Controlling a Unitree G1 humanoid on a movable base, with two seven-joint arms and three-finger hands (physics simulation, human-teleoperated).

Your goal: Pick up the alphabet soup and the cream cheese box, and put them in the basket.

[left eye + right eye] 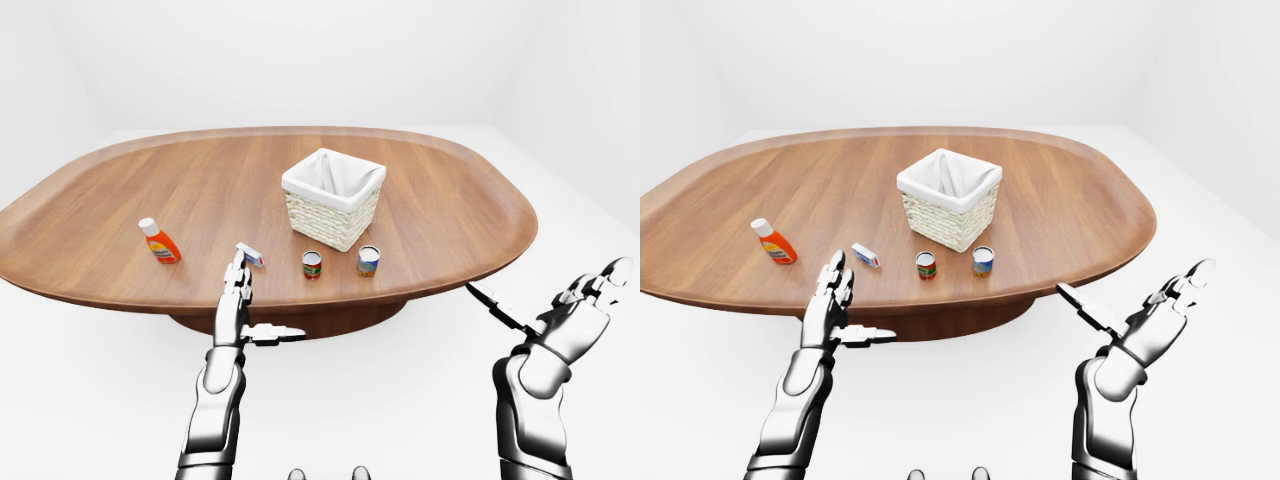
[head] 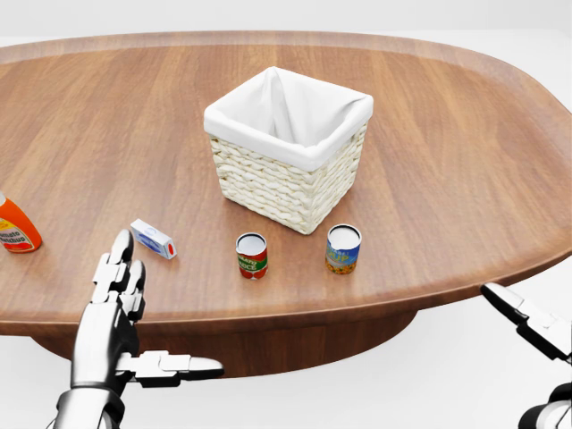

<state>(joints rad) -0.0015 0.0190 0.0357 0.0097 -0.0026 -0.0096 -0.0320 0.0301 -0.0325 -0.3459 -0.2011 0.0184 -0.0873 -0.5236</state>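
One basket [image 2: 288, 147] on the table [image 2: 465, 161], wicker with a white cloth liner; what shows of the inside is bare liner, nothing in it.

Left to right in the head view: one orange bottle [image 2: 15, 227] at the far left edge, standing upright. One small cream cheese box [image 2: 153, 239], white and blue, flat on the wood toward the view's bottom left of the basket, apart from it. Two cans, both upright with their tops showing: a tomato can [image 2: 252, 256] with a red and green label, and beside it a second can [image 2: 343, 248] with a blue and yellow label. Both stand just below the basket in the view and do not touch each other or it.

Two robot hands. Left hand [image 2: 121, 308] rises at the table's near edge, fingers straight up, thumb out sideways, spread wide and holding nothing; the box is just above its fingertips in the view. Right hand [image 1: 572, 318] is off the table at the right, palm up, fingers splayed, nothing in it.
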